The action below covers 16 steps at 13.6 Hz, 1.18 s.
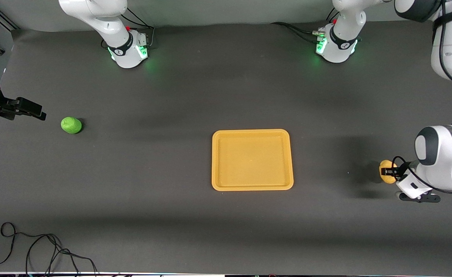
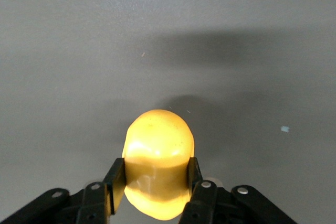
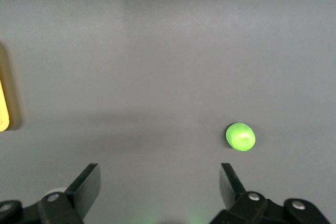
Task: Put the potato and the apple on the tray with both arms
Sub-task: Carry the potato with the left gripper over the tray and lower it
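The yellow-tan potato is clamped between the fingers of my left gripper, low over the table toward the left arm's end. In the left wrist view the potato fills the shut jaws of the left gripper. The green apple lies on the table toward the right arm's end. My right gripper hovers beside it, open and empty. In the right wrist view the apple lies off to one side of the open right gripper. The yellow-orange tray sits mid-table, with nothing on it.
The two green-lit arm bases stand along the back edge. A black cable loops on the table near the front camera at the right arm's end. An edge of the tray shows in the right wrist view.
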Tool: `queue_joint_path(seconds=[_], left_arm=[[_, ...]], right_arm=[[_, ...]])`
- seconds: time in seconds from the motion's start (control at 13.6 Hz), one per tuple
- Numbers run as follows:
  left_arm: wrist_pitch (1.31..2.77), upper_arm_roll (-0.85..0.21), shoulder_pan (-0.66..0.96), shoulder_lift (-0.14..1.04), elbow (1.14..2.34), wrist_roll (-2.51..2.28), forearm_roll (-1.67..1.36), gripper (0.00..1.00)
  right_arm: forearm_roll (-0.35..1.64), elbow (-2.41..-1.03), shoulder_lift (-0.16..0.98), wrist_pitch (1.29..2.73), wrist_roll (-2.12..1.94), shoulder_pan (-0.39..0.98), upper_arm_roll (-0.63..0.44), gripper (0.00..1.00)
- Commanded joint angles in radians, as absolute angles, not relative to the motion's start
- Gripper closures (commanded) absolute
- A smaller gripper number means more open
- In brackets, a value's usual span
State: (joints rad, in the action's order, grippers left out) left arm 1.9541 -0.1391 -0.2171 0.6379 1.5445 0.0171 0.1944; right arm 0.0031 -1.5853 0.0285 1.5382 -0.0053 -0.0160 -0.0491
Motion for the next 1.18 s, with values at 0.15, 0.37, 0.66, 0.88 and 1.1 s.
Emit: queue_joint_path(seconds=[0.15, 0.37, 0.66, 0.88, 1.1], left_arm=[[1.847, -0.138, -0.013, 0.584, 1.480, -0.361, 0.174, 0.79], [1.851, -0.152, 0.105, 0.595, 1.451, -0.550, 0.065, 0.79], [1.859, -0.152, 0.267, 0.661, 1.425, -0.676, 0.041, 0.79], [1.861, -0.152, 0.345, 0.704, 1.425, -0.704, 0.035, 0.79], [1.902, -0.152, 0.379, 0.725, 1.425, -0.729, 0.035, 0.79]], right_arm=[[0.018, -1.595, 0.014, 1.531, -0.025, -0.011, -0.058, 0.00], [0.018, -1.600, 0.014, 1.535, -0.025, -0.011, -0.061, 0.00], [0.008, -1.653, -0.003, 1.595, -0.060, -0.012, -0.067, 0.00], [-0.005, -1.842, -0.125, 1.730, -0.231, -0.011, -0.170, 0.00], [-0.064, -1.968, -0.205, 1.795, -0.342, -0.009, -0.285, 0.00]])
